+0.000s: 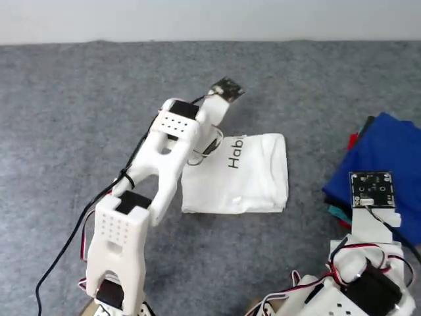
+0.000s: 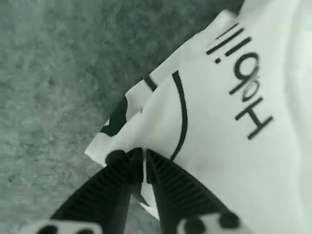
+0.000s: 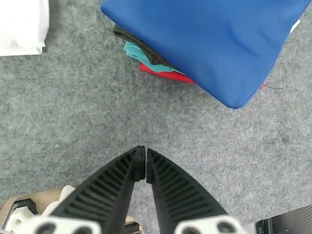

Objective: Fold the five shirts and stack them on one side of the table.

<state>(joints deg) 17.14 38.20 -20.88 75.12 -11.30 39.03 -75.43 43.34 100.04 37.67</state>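
Grey carpeted table is bearing a folded white lettered shirt centrally and a blue-topped shirt stack at one side. Left gripper is touching the white shirt's edge; right gripper is hanging closed, empty, beside the stack.

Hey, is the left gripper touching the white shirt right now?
Touching. The left wrist view shows the left gripper shut against an edge of the white shirt, with no fabric pinched between its fingertips.
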